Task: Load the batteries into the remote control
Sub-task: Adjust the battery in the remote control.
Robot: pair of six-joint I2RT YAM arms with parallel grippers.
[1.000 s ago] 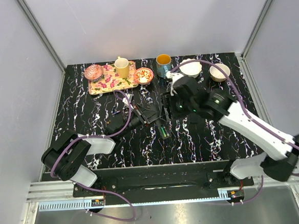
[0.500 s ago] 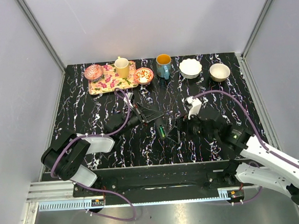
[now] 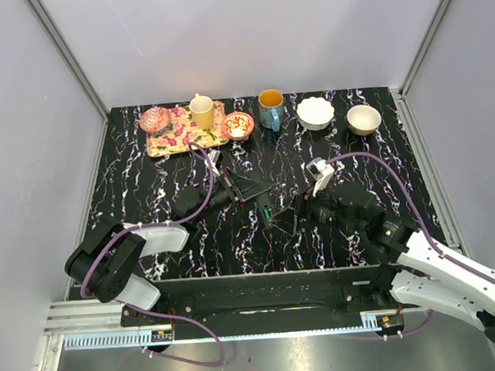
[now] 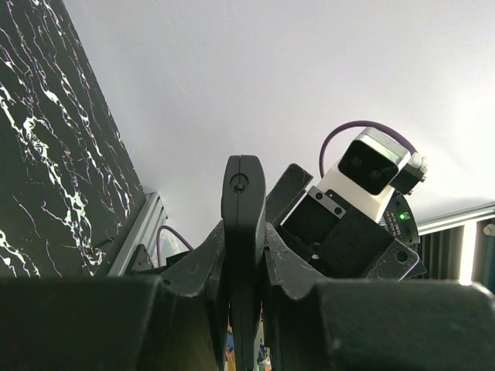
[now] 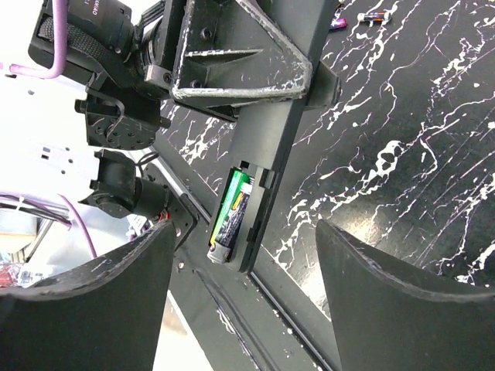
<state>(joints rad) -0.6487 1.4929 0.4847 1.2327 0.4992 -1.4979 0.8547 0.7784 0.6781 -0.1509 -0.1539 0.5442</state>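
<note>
Mid-table, above the black white-veined marble tabletop (image 3: 146, 192), the left gripper (image 3: 241, 188) has its jaws clamped on the slim black rectangular plastic remote control (image 5: 282, 147), holding it off the surface; the left wrist view shows the bar edge-on, pinched between both fingers. Battery slot faces the right wrist camera, at the remote's free end, beyond the left fingers. One small green-wrapped cylindrical battery (image 5: 230, 212) sits in that slot, lying along the bar; cannot tell whether a second is beside it. Right gripper (image 3: 286, 221) hangs just beside the remote's slot end, jaws spread wide, fingers (image 5: 93, 309) apart from remote and battery, holding nothing. Far edge: floral rectangular tray (image 3: 185, 137) and teal mug (image 3: 270, 107), well apart from both grippers.
</note>
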